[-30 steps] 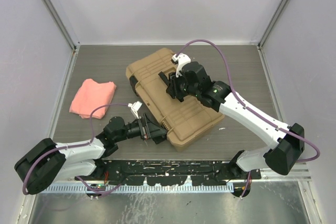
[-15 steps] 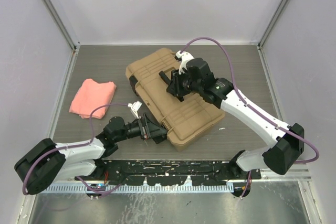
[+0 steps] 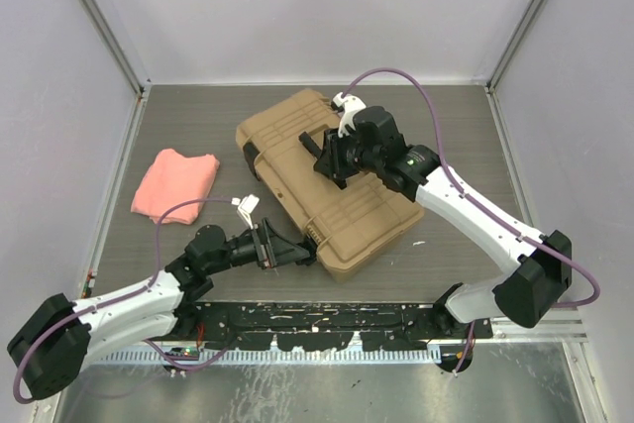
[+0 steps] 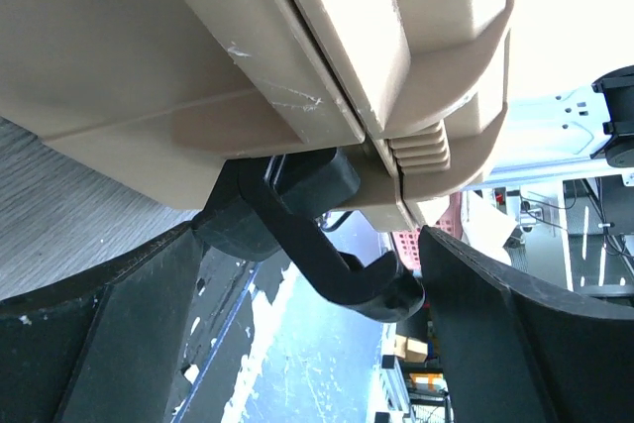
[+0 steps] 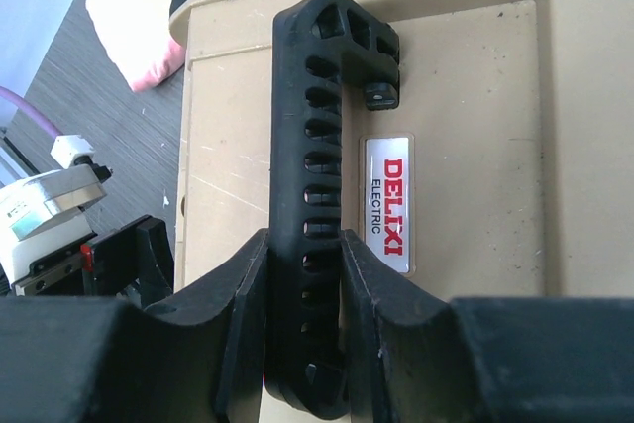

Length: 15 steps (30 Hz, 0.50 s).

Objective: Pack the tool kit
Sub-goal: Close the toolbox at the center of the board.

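The tool kit's tan ribbed case (image 3: 349,213) lies closed and slanted on the table. My right gripper (image 3: 332,158) is shut on its black carry handle (image 5: 307,96), next to the red label (image 5: 391,207); in the right wrist view both fingers (image 5: 238,304) press the handle's sides. My left gripper (image 3: 295,251) is low at the case's near-left edge. In the left wrist view it is open (image 4: 312,237), with a black latch (image 4: 347,279) hanging between its fingers under the case rim (image 4: 198,47), touching both fingers.
A pink folded cloth (image 3: 176,183) lies on the table to the left of the case. Grey walls close in the table on three sides. The metal rail (image 3: 327,329) holding the arm bases runs along the near edge.
My left arm has stretched out lower, its shoulder dropping toward the near left, with the gripper staying at the latch. My right gripper has stayed on the handle.
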Each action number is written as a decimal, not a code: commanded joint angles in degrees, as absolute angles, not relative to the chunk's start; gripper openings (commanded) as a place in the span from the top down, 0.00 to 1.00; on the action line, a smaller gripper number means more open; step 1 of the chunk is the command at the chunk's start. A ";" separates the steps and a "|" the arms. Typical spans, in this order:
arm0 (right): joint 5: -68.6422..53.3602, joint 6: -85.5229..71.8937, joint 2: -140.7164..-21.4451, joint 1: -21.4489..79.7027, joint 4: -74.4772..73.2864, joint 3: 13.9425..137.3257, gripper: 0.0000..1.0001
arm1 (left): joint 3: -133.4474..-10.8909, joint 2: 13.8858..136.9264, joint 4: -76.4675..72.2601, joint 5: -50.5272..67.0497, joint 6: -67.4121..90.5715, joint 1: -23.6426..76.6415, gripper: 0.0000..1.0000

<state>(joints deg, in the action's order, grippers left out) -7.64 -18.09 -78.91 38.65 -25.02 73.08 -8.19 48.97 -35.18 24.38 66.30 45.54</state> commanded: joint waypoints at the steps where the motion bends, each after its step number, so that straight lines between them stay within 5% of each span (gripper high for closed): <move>1: -5.04 -21.27 -82.66 38.09 -19.71 73.32 0.87 | -11.61 45.25 -46.09 28.06 68.16 47.39 0.11; 15: -6.50 -21.88 -83.28 38.09 -19.77 72.90 0.87 | -12.03 40.39 -44.95 27.80 69.14 47.39 0.06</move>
<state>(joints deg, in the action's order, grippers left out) -8.60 -18.17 -79.26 38.39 -24.53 73.08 -8.19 44.25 -31.11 23.03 67.68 45.82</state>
